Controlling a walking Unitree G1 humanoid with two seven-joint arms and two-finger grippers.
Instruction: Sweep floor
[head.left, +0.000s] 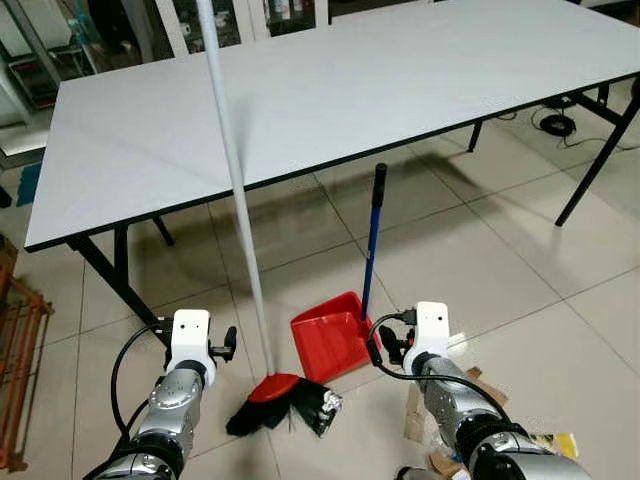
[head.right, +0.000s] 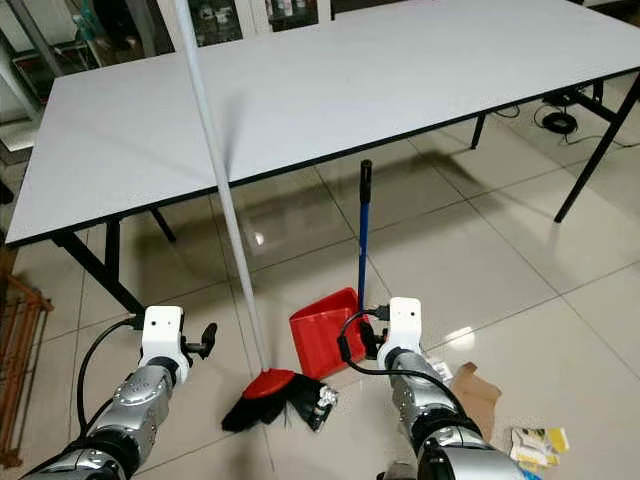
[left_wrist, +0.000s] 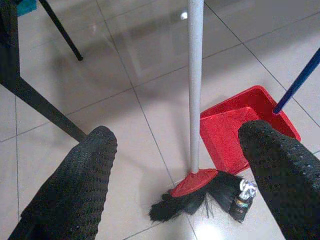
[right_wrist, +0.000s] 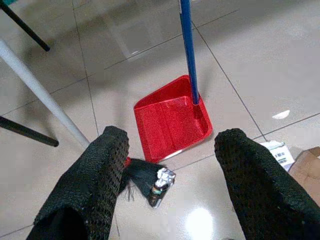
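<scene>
— Before the tabletop (head.left: 330, 90), what stands, left to right?
— Left pincer (left_wrist: 175, 175) wide, empty; broom (head.left: 240, 200) at twelve o'clock; dustpan (head.left: 330, 335) at one; right pincer (right_wrist: 170, 185) wide.
— Step?
— Probably reaching. Next: close on the broom handle.

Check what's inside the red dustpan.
The red plastic dustpan looks empty in the right wrist view, bare red floor. A crumpled silver wrapper lies outside its lip, against the black broom bristles.
</scene>
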